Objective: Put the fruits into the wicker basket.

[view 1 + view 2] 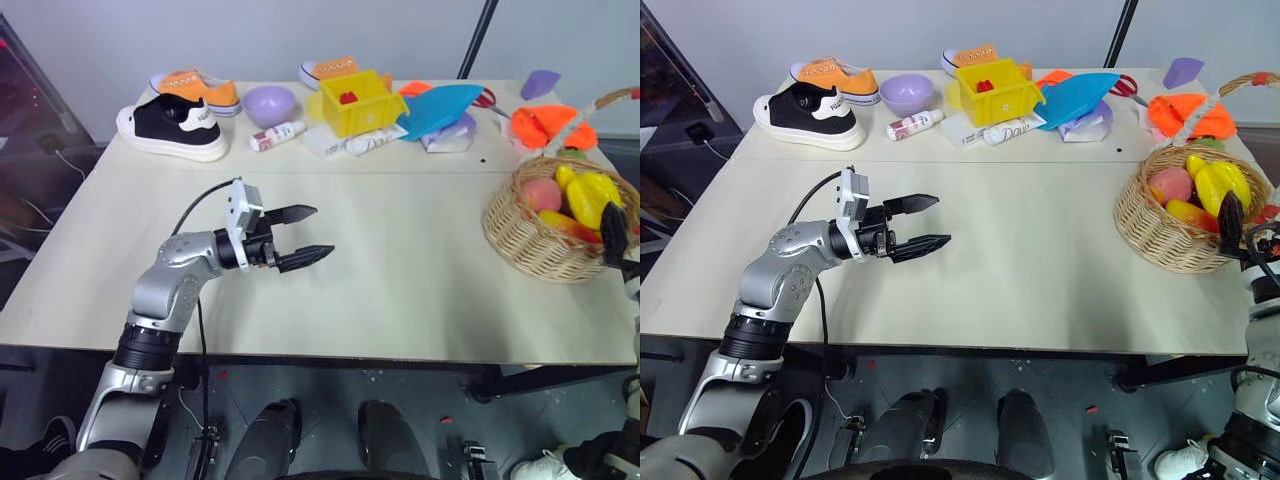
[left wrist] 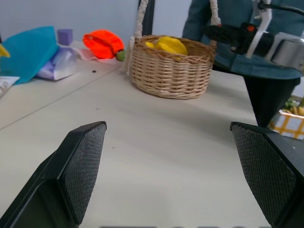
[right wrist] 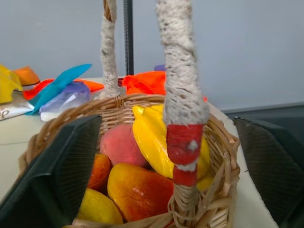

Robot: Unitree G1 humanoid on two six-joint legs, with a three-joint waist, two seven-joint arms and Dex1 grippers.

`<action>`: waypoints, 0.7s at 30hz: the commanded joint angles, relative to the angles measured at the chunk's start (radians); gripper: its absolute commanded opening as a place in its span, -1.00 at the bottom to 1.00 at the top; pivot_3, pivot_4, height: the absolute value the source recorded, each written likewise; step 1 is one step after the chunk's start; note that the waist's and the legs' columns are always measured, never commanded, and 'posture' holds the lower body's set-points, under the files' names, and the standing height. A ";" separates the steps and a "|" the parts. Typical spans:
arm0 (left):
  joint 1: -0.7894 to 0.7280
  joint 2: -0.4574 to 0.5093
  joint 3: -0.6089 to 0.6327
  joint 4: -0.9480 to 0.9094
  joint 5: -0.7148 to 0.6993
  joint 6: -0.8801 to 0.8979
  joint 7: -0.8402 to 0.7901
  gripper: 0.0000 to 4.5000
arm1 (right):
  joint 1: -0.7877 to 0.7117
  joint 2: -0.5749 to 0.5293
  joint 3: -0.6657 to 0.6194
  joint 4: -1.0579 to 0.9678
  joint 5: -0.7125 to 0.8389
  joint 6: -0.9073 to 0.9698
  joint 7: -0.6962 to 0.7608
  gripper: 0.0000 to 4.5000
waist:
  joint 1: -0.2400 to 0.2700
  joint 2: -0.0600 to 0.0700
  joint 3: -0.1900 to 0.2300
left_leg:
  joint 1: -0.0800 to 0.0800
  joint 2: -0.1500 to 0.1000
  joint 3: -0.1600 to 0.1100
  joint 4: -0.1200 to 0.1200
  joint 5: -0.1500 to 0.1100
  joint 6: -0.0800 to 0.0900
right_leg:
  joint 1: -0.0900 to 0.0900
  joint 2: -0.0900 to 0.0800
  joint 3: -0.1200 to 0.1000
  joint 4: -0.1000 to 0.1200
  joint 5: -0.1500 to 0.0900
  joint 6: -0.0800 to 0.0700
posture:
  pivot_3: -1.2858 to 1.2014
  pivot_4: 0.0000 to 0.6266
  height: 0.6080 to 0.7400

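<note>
While the left arm reaches out over the middle of the pale beige surface (image 1: 400, 250) with its elbow bent and forearm level, the left gripper (image 1: 308, 235) points sideways toward the robot's right, its two black jaws spread wide and holding nothing, well apart from any object. Over at the right edge of the surface sits the round tan woven wicker basket (image 1: 525, 235), whose tall arched handle (image 3: 183, 95) is wrapped in white cord with a red band low down. Inside it lie the ridged bright yellow star fruit (image 1: 590, 195), the oval red-and-yellow mango (image 3: 140, 187), and a pinkish round fruit (image 1: 541, 194) beside them. The right gripper (image 1: 1231, 222) stands just beside the basket's near rim, pointing forward and a little upward; in the right wrist view its jaws stand wide on either side of the basket and handle, gripping nothing. Along the far edge of the surface rest a black-and-white sneaker (image 1: 172, 126), an orange sneaker (image 1: 195, 90), a lilac bowl (image 1: 269, 103), a yellow plastic bin (image 1: 361, 102), a blue scoop-shaped piece (image 1: 440, 107) and a crumpled orange cloth (image 1: 545, 125)
</note>
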 commanded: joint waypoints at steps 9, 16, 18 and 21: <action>0.058 0.031 0.092 -0.021 0.015 -0.042 0.067 1.00 | 0.330 0.268 0.137 -0.528 -0.071 -0.168 -0.034 0.95 | -0.003 0.002 -0.001 | 0.001 0.000 -0.001 -0.001 0.000 0.000 | 0.000 0.000 0.000 0.000 0.000 0.000 | 0.03 -0.52 1.00; 0.093 0.024 0.203 0.061 0.110 -0.116 0.299 1.00 | 0.175 0.220 0.447 -0.426 -0.089 -0.116 0.107 0.95 | -0.002 0.001 -0.001 | 0.003 0.001 0.000 0.000 0.000 0.000 | 0.001 0.001 0.001 0.000 0.000 0.000 | 0.03 -0.52 1.00; 0.114 0.037 0.250 0.093 0.125 -0.096 0.372 1.00 | 0.063 0.185 0.538 -0.315 -0.040 -0.079 0.236 0.95 | -0.003 0.000 -0.002 | 0.003 0.001 -0.001 0.000 0.000 0.000 | 0.001 0.001 0.000 0.000 0.000 0.000 | 0.03 -0.52 1.00; 0.146 0.039 0.311 0.115 0.155 -0.111 0.483 1.00 | -0.059 0.130 0.618 -0.197 -0.010 -0.074 0.403 0.95 | -0.004 0.000 -0.002 | 0.003 0.001 -0.001 -0.001 0.000 0.000 | 0.001 0.001 0.000 0.000 0.000 0.000 | 0.03 -0.52 1.00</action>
